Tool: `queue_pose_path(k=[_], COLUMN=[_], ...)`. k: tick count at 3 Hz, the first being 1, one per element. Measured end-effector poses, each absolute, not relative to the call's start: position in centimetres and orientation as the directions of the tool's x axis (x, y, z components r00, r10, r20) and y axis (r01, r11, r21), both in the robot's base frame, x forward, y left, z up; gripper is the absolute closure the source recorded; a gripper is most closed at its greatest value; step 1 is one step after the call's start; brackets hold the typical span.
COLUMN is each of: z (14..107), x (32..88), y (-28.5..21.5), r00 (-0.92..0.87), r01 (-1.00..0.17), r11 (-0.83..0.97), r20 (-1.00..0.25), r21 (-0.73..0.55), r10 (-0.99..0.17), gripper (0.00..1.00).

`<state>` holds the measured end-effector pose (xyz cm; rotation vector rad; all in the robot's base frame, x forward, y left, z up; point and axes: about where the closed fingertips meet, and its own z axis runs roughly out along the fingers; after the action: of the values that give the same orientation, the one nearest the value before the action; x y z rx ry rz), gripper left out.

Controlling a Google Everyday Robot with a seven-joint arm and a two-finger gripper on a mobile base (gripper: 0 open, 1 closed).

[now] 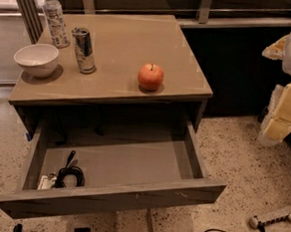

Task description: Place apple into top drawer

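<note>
The red-orange apple (150, 76) stands upright on the table top (125, 42), near its front right corner. The top drawer (115, 195) is pulled wide open below the table's front edge. Its bare floor lies straight below and in front of the apple. My arm, with the gripper (281, 113) at its end, shows as pale white-yellow blocks at the right edge of the view. It hangs off the table's right side, well apart from the apple and the drawer, and holds nothing that I can see.
A white bowl (36, 59), a silver can (83, 50) and a plastic water bottle (54, 16) stand on the table's left half. A black coiled cable (69, 174) lies in the drawer's front left corner. Cables and a power strip (273, 217) lie on the floor at the right.
</note>
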<state>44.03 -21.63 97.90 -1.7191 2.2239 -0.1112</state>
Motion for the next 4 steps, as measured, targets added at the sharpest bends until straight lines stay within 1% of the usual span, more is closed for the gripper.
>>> queue_pose_path(k=[1, 2, 3, 4], z=[97.9, 97.9, 97.9, 97.4], x=[44.0, 45.9, 50.7, 58.0], y=[-21.6, -21.5, -20.7, -17.9], r00=[-0.22, -0.23, -0.216, -0.174], r01=[-0.928, -0.911, -0.886, -0.875], r11=[0.27, 0.294, 0.322, 0.356], r20=[-0.208, -0.235, -0.318, -0.472], r21=[-0.258, -0.289, -0.334, -0.329], r10=[-0.953, -0.944, -0.923, -0.864], gripper=[0.0, 0.0, 0.0, 0.0])
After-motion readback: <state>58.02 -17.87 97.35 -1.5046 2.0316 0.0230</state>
